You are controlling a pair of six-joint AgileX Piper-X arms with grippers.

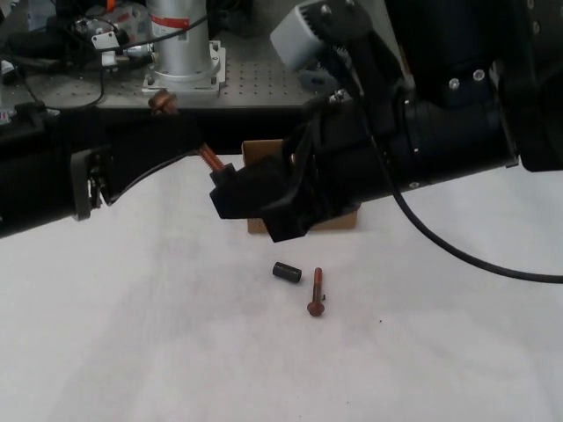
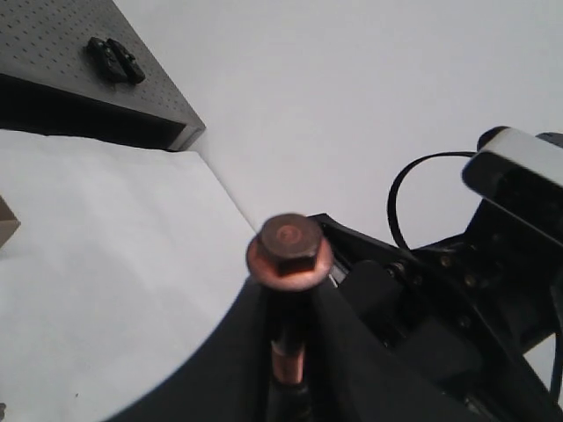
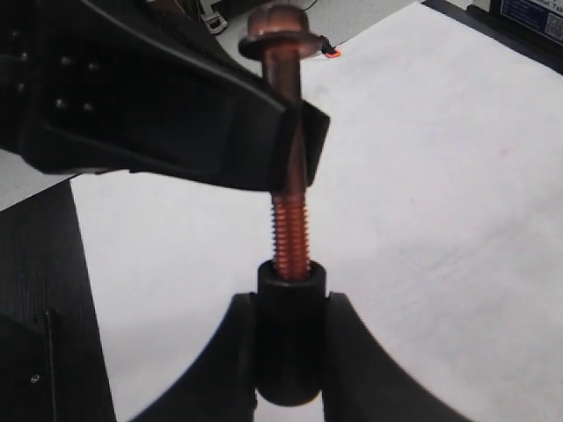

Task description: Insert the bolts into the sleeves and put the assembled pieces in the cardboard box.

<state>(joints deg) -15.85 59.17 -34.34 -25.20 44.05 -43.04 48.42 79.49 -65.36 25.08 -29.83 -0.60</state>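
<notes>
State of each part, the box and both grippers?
Left gripper: shut on held bolt.
Right gripper: shut on held sleeve.
Held bolt: threaded tip in held sleeve's mouth, head well clear.
Held sleeve: bolt only partly in.
Loose bolt: lying flat, no sleeve on.
Loose sleeve: lying beside it, apart.
Box: mostly hidden behind grippers, contents unseen.

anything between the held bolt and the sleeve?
Nothing visible. The bolt's threaded tip sits at the sleeve's mouth, in line with it. The left gripper clamps the shank higher up, clear of the sleeve; the right gripper holds the sleeve's sides.
</notes>
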